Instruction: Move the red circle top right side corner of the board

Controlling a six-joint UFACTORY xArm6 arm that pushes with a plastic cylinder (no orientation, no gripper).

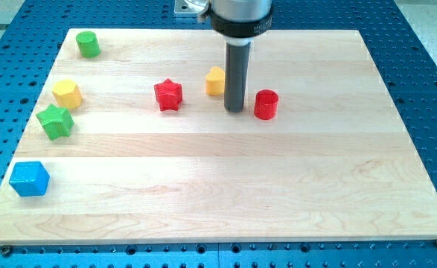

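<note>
The red circle (pixel 266 104) is a short red cylinder a little right of the board's middle, in the upper half. My tip (pixel 234 110) rests on the board just to the circle's left, with a small gap between them. A yellow block (pixel 216 81) sits right behind the rod on its left, partly hidden by it. A red star (pixel 168 95) lies further to the left.
On the wooden board (pixel 315 186), a green cylinder (pixel 88 45) sits at the top left, a yellow hexagon-like block (pixel 67 94) and a green star (pixel 55 121) at the left edge, and a blue cube (pixel 30 179) at the lower left.
</note>
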